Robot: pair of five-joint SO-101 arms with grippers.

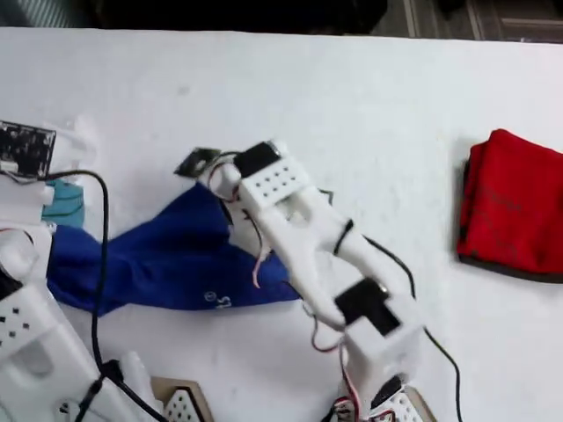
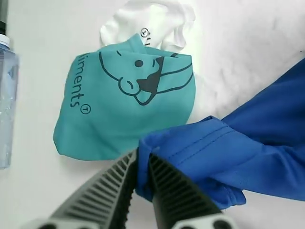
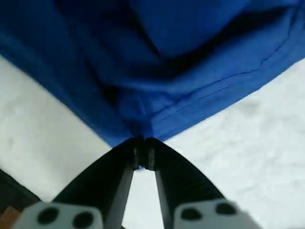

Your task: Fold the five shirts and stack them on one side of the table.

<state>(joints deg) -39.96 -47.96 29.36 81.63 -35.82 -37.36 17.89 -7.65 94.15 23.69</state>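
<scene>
Blue shirt (image 1: 167, 259): we record it unfolded and rumpled, stretched as a long band across the lower left and centre of the high view, on the white table (image 1: 378, 97). One end lies by the left arm near the left edge. The upper middle rises to the right arm at frame centre.

Left gripper (image 2: 143, 155): jaws pressed together on a stitched edge of the blue shirt (image 2: 248, 148). The cloth is bunched between the ribbed fingers (image 2: 114, 179) and spills out past the tips on one side.

Right gripper (image 3: 143, 143): jaws nearly closed, pinching a fold of the blue shirt (image 3: 167, 62) at their very tips. The rest of the cloth spreads away beyond the tips, over the table. In the high view we place this gripper (image 1: 215, 180) at the upper edge of the blue band, just left of centre.

Teal shirt (image 2: 119, 109): folded, with a dark printed drawing, just beside the left gripper's pinched end of the blue shirt. In the high view a small part (image 1: 66, 202) shows at the left edge.

White shirt (image 2: 157, 21): bunched, touching the far side of the teal shirt.

Red shirt (image 1: 515, 202): folded, at the right edge of the high view, well apart from the others. A dark border shows under its lower edge, and we cannot tell what it is.

Clear bottle (image 2: 7, 95): beside the teal shirt.

Circuit board (image 1: 25, 149): upper left edge of the high view.

Black cable (image 1: 104, 229): crosses the left end of the blue shirt.
</scene>
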